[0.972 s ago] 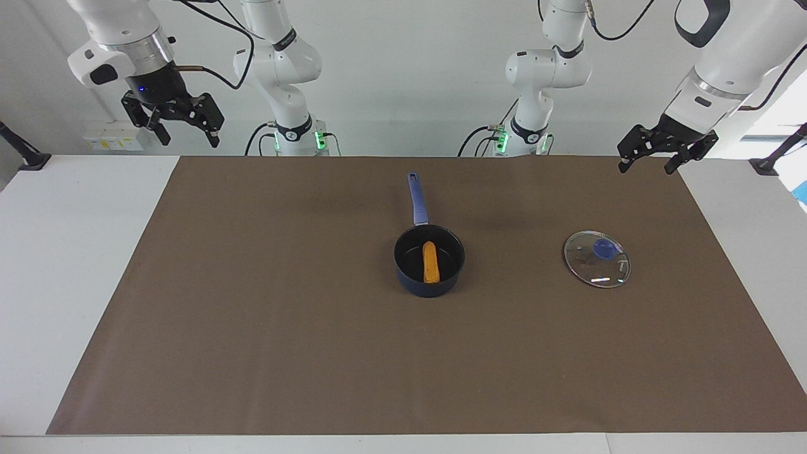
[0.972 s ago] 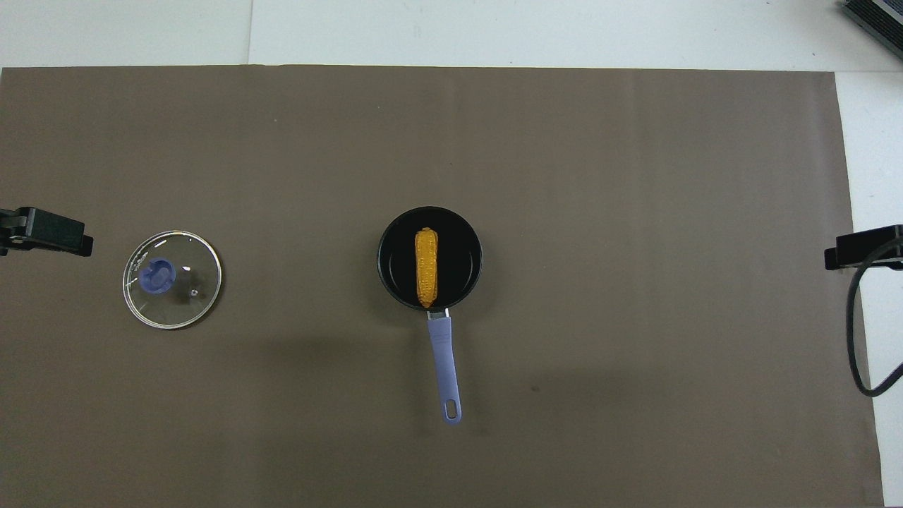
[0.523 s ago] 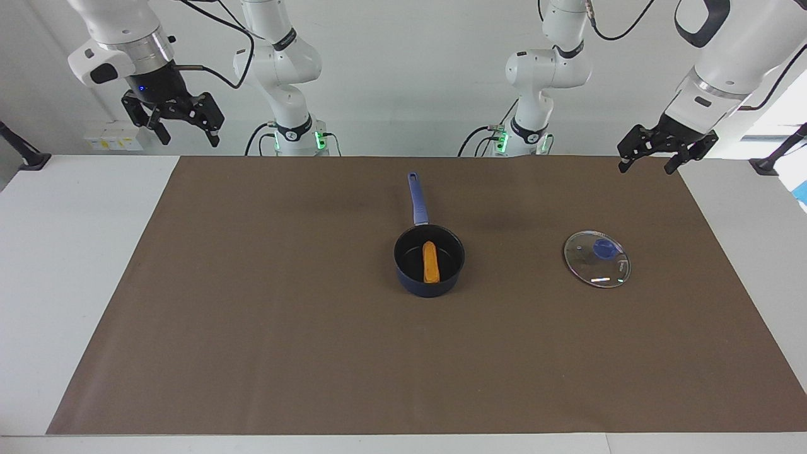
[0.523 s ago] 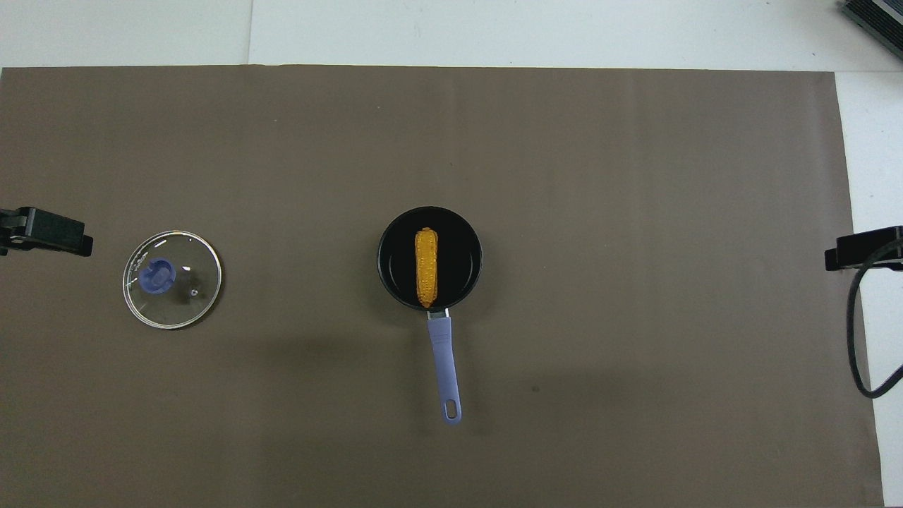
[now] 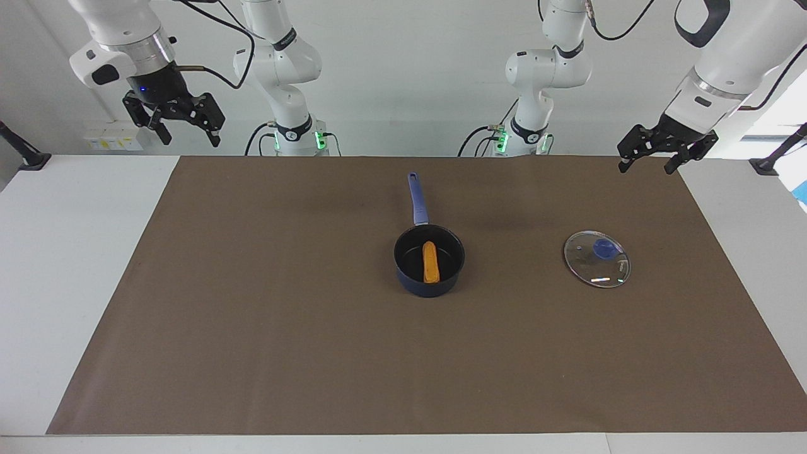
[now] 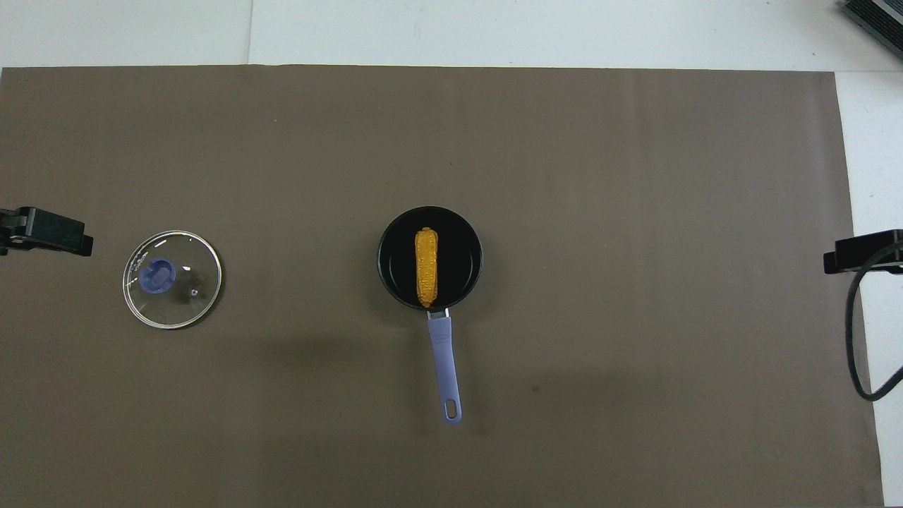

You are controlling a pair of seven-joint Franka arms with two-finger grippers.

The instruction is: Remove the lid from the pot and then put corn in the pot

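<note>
The dark blue pot (image 5: 429,288) (image 6: 462,262) stands uncovered at the middle of the brown mat, its long handle (image 5: 415,198) (image 6: 445,370) pointing toward the robots. The orange-yellow corn (image 5: 431,262) (image 6: 425,267) lies inside it. The glass lid (image 5: 596,259) (image 6: 172,279) with its blue knob lies flat on the mat toward the left arm's end. My left gripper (image 5: 647,165) hangs open and empty high over the middle of the mat's edge at that end. My right gripper (image 5: 189,135) hangs open and empty, high over the right arm's end of the table.
A brown mat (image 5: 265,328) covers most of the white table (image 5: 69,252). Black mounts (image 5: 28,157) stand at both ends of the table. A black cable (image 6: 857,339) loops over the right arm's end.
My right gripper has not moved. The pot, corn, lid and left gripper have not moved.
</note>
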